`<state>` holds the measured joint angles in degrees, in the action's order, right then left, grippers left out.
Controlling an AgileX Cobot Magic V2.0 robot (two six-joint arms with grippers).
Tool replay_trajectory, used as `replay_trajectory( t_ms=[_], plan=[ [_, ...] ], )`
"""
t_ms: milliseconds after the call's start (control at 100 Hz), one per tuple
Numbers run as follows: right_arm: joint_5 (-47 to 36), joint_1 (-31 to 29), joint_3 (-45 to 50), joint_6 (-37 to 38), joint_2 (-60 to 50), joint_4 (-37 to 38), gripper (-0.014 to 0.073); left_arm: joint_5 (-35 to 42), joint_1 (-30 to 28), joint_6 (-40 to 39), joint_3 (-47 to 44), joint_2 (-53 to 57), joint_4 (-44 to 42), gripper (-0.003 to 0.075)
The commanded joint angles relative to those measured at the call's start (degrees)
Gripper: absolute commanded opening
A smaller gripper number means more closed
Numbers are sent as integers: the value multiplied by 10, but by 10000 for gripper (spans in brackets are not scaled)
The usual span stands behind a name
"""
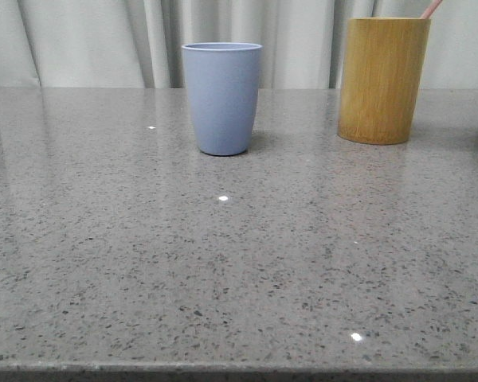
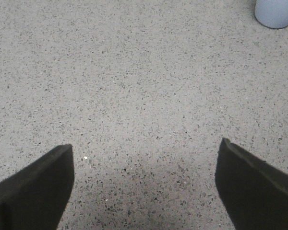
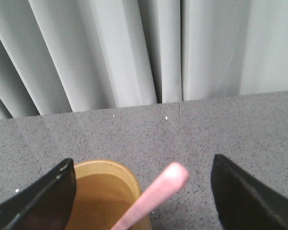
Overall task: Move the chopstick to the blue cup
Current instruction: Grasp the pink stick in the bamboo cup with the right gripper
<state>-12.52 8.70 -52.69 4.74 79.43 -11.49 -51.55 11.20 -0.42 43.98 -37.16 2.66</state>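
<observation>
two cups (image 1: 221,97) (image 1: 382,79) (one chopstick (image 3: 153,196))

Landmark: bamboo cup (image 1: 382,79), standing on the table (image 1: 223,263) toward its far right. Left of it, well apart and roughly level in depth, the blue cup (image 1: 221,97), upright. Inside the bamboo cup, the chopstick (image 1: 432,8), leaning, top end poking above the rim on the right. Behind the bamboo cup, beyond the table's far edge, a curtain (image 1: 103,40).

Chopstick (image 1: 432,8) mostly hidden inside bamboo cup (image 1: 382,79), tip cropped.
</observation>
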Motion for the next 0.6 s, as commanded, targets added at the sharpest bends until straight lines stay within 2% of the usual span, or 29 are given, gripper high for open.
replay_trajectory(
  t_ms=[0,130,400,590],
  plan=[
    [-38,1,-21,7,-12,0,580,35,-3,-5,15,0,6,588],
    [-38,1,-21,7,-12,0,560,34,-3,-5,15,0,6,588],
    [-38,1,-21,7,-12,0,234,34,-3,-5,15,0,6,588],
    [-49,1,-21,7,-12,0,138,34,-3,-5,15,0,6,588]
  ],
)
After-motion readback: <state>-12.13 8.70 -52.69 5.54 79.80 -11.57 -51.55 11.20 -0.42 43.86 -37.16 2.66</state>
